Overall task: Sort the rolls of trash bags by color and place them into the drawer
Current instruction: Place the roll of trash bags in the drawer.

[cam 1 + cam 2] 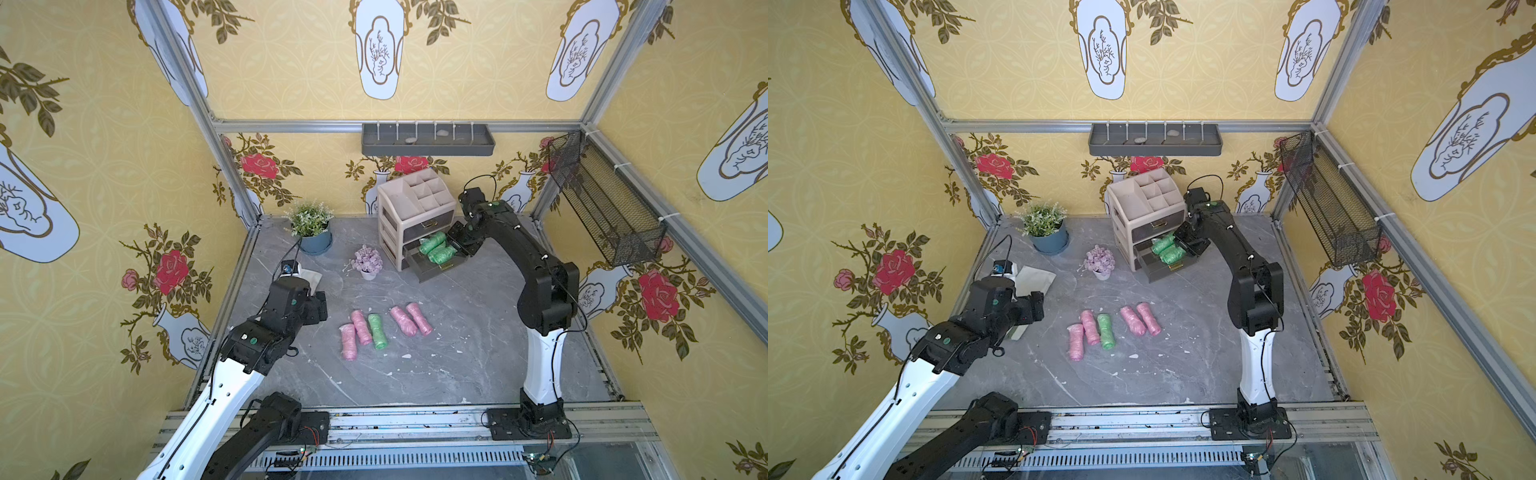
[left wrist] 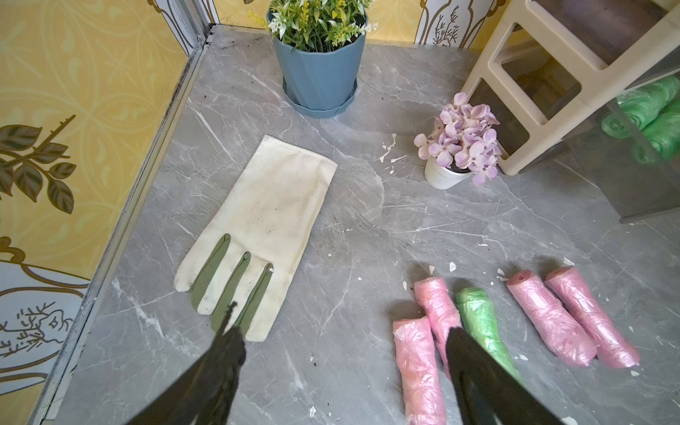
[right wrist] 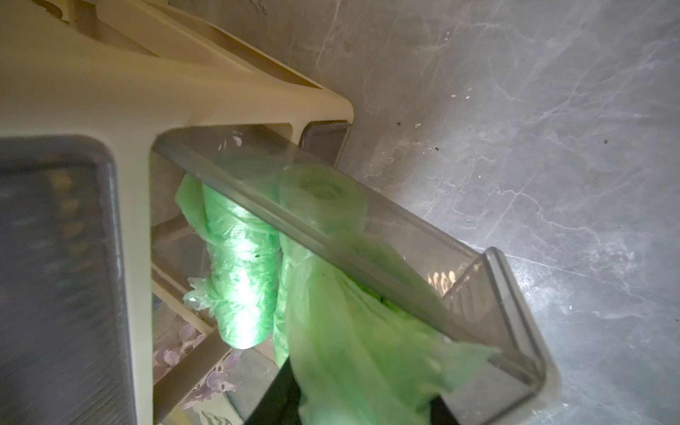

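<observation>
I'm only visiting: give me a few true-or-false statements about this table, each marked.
1. Four pink rolls lie on the table. True.
2. The open drawer holds pink rolls. False: it holds green rolls.
3. A glove lies on the table. True.
4. The left hand grips a roll. False: it is open and empty.
5. Every roll on the table is pink. False: one green roll lies among them.

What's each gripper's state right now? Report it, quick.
Left gripper: open, empty.
Right gripper: a green roll lies between its jaws at the drawer; whether it is gripped cannot be told.
</observation>
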`<action>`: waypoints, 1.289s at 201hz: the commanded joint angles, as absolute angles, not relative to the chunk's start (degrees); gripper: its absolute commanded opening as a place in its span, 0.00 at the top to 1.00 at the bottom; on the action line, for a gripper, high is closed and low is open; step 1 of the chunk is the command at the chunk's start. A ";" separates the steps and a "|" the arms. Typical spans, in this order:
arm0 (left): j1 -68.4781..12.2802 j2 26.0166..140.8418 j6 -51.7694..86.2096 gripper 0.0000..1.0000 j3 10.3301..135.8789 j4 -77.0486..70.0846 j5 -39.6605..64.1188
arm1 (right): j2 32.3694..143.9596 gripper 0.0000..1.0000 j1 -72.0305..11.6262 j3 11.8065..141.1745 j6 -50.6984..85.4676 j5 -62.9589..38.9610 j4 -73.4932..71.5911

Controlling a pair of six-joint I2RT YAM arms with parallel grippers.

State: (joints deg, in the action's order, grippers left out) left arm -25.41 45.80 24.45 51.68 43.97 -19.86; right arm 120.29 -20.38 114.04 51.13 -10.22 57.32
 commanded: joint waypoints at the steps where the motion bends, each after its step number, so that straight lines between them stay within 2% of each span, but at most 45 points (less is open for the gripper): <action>1: -25.31 45.70 24.14 0.13 51.24 43.19 -19.85 | 120.72 0.60 -20.39 114.87 50.68 -10.70 58.62; 99: -25.31 45.70 24.11 0.13 51.25 43.18 -19.81 | 117.76 0.51 -20.59 116.56 50.78 -10.54 59.98; 153: -25.22 45.70 24.17 0.13 51.24 43.22 -19.78 | 114.45 0.50 -21.18 116.59 51.18 -9.84 60.17; 174: -25.22 45.70 24.17 0.13 51.27 43.16 -19.78 | 114.60 0.60 -21.43 115.73 51.15 -11.20 58.71; 207: -25.14 45.62 24.17 0.13 51.24 43.22 -19.70 | 116.31 0.84 -22.10 114.09 51.16 -13.86 56.65; 236: -25.05 45.62 24.15 0.13 51.26 43.23 -19.74 | 117.23 0.94 -22.54 113.29 50.90 -14.59 56.32; 259: -25.05 45.62 24.17 0.13 51.33 43.18 -19.90 | 117.93 0.94 -22.68 112.96 50.37 -14.94 56.60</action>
State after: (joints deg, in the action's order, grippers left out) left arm -25.12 45.71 24.43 51.68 43.97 -19.68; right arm 117.34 -22.55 113.16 51.13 -14.37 57.80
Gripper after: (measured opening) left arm 0.872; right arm 0.057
